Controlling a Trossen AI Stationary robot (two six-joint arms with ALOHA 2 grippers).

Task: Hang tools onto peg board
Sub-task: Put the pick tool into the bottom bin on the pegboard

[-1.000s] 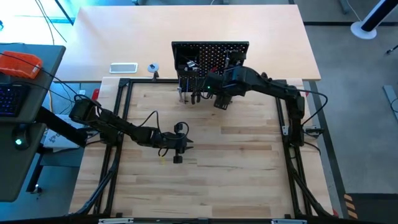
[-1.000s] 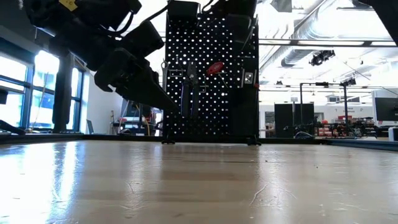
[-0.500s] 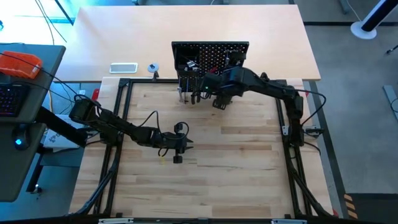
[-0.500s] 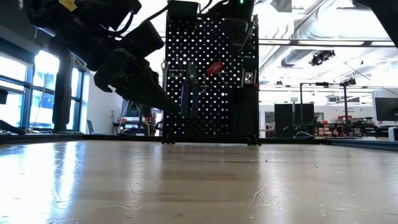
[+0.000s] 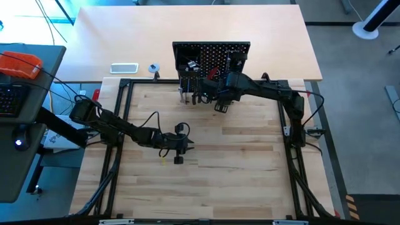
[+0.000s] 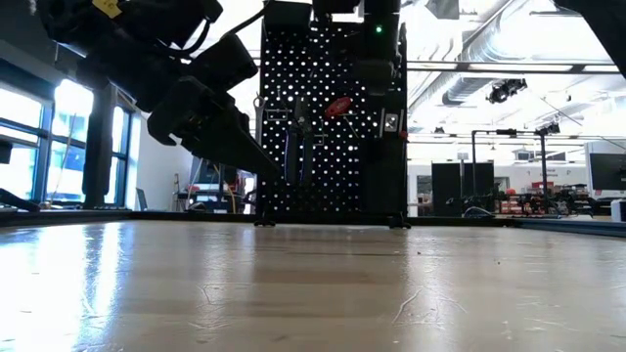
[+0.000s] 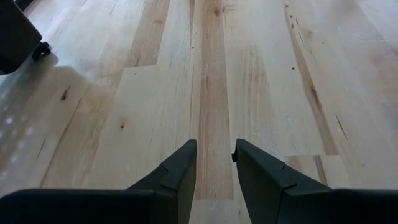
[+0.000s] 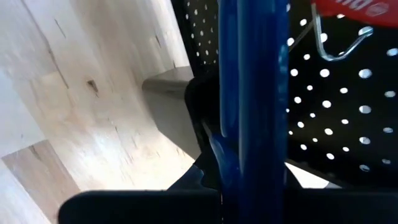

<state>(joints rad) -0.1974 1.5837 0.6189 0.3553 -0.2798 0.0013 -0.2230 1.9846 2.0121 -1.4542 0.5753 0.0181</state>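
Left gripper point(image 7: 213, 154): low over the bare table point(image 5: 250, 162) in the left-centre area, well clear of the board. Fingers point(image 7: 180, 171) stand slightly parted with only wood grain showing in the gap; nothing held.

Left arm point(image 5: 119, 128): enters from the left edge and reaches toward the table centre.

Table: light wood planks inside a black frame; the surface near the left gripper carries no tools.

Right gripper point(image 5: 220, 103): at the front face of the board, at the far centre of the table. Jaws fully closed. A blue handle point(image 8: 252, 93) runs upright directly before its camera, tight against the fingers; it appears to be clamped, though the contact itself is hidden.

Board point(image 6: 333, 117): upright black perforated panel at the far edge of the table, standing on small feet.

Tools on board: a red handle point(image 6: 338, 106) rests on a wire hook point(image 8: 339, 46) in the upper centre; dark slim tools point(image 6: 293, 147) hang to the left of it.
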